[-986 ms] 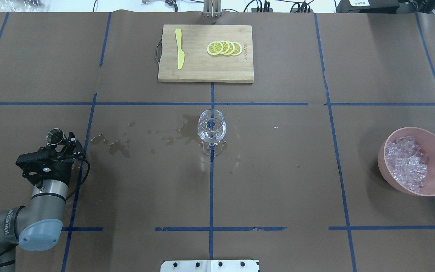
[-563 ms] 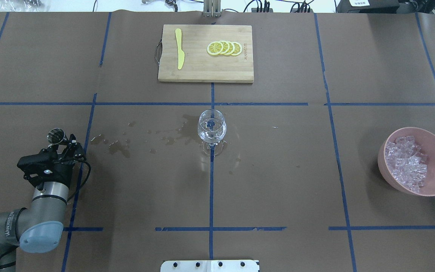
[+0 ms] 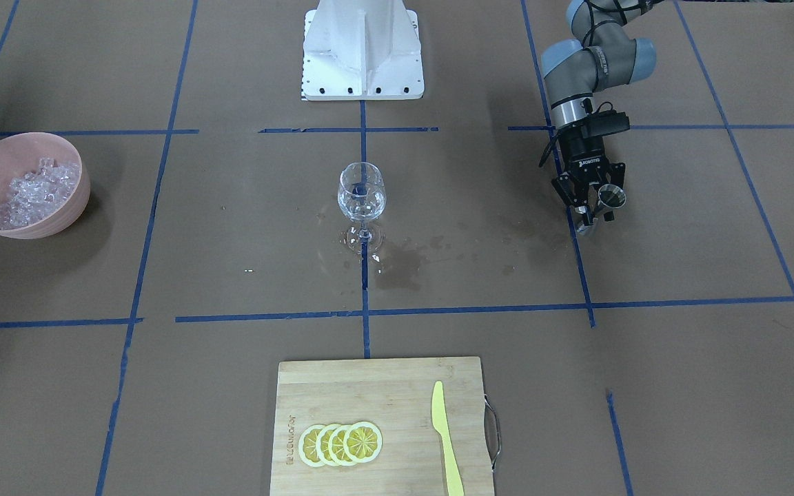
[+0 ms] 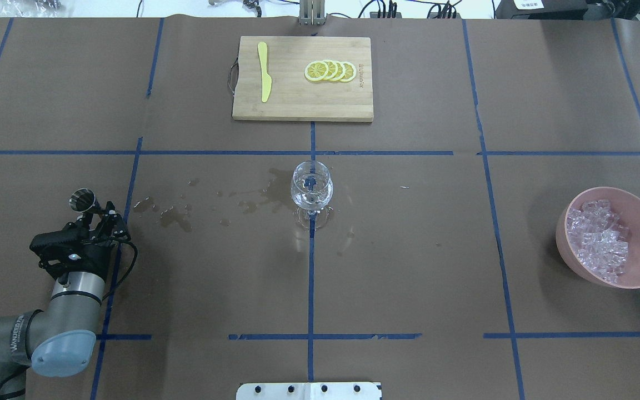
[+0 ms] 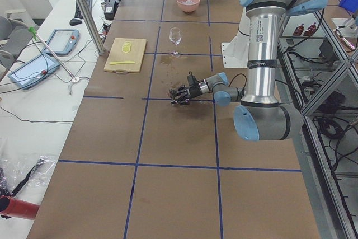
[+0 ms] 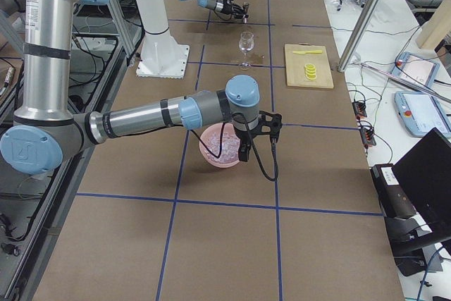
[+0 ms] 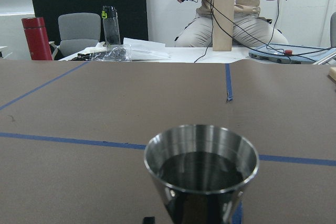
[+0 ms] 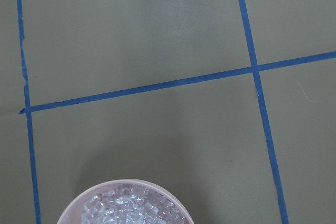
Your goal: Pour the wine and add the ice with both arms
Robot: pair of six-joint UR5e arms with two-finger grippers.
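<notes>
A clear wine glass [image 4: 311, 186] [image 3: 361, 193] stands at the table's middle with a little clear liquid in it. The ice [image 4: 598, 239] [image 3: 32, 193] [image 8: 131, 211] lies heaped in a pink bowl [image 4: 639, 272] at the robot's right. A small metal cup [image 4: 81, 200] [image 3: 611, 198] [image 7: 201, 169] stands upright on the paper at the robot's left, dark inside. My left gripper [image 4: 100, 214] [image 3: 593, 215] is part open and low, with the cup between its fingers. My right gripper [image 6: 244, 151] hangs high near the bowl. Its fingers are open.
Wet stains [image 4: 175, 218] spot the brown paper between the metal cup and the glass. A wooden cutting board [image 4: 298, 105] with lemon slices [image 4: 330, 71] and a yellow knife [image 4: 265, 72] lies at the far edge. The white pedestal [image 3: 362, 48] is at the near edge.
The left arm has drawn back a little toward the robot. The metal cup has stayed where it stood, and the gap between the fingers has shrunk a little.
</notes>
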